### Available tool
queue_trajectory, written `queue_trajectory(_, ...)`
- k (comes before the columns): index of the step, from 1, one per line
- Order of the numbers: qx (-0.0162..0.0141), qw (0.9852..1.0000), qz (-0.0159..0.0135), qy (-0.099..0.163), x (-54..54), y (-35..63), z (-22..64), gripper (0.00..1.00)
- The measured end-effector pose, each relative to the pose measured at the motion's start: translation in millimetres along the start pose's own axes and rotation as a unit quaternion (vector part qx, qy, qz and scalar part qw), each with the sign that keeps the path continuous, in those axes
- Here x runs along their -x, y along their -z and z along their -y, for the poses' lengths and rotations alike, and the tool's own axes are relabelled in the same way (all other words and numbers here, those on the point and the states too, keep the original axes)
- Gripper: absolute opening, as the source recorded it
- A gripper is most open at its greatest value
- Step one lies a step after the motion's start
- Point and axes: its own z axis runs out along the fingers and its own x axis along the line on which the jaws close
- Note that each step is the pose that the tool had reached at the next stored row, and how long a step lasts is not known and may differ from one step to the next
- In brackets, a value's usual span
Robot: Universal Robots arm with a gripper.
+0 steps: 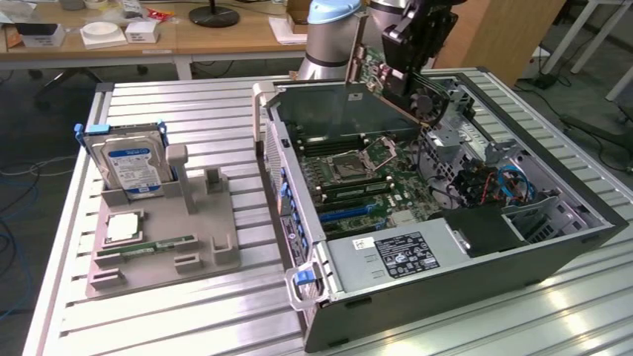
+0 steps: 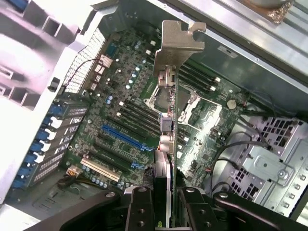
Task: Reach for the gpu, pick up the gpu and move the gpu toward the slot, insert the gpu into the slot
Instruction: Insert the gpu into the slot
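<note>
Gripping gpu (image 1: 381,78) between fingers (image 2: 139,211), tilted above open computer case (image 1: 445,289) — set on ribbed metal worktop (image 1: 178,311). Wooden desks (image 1: 198,41) behind, dark floor (image 1: 30,133).

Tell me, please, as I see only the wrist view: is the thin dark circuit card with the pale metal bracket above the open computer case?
Observer: Yes; the dark circuit card hangs tilted, clear above the dark computer case, clamped in the gripper.
Operator: Thank you; what stands beside the case?
Observer: On the exterior view's left, a grey parts holder with a blue-labelled silver hard drive upright in it.
</note>
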Motion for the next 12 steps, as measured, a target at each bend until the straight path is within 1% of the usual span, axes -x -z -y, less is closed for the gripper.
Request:
queue_trajectory(3, 0.0005, 0.9997, -0.0002, 0.025, -0.1, 0.0, 0.0, 0.27)
queue_trajectory(6, 0.001, 0.9989, -0.0004, 0.046, -0.1, 0.0, 0.0, 0.27)
queue_trajectory(9, 0.0014, 0.9976, -0.0006, 0.069, -0.1, 0.0, 0.0, 0.27)
queue_trajectory(12, 0.0019, 0.9959, -0.0007, 0.091, -0.1, -0.1, 0.0, 0.27)
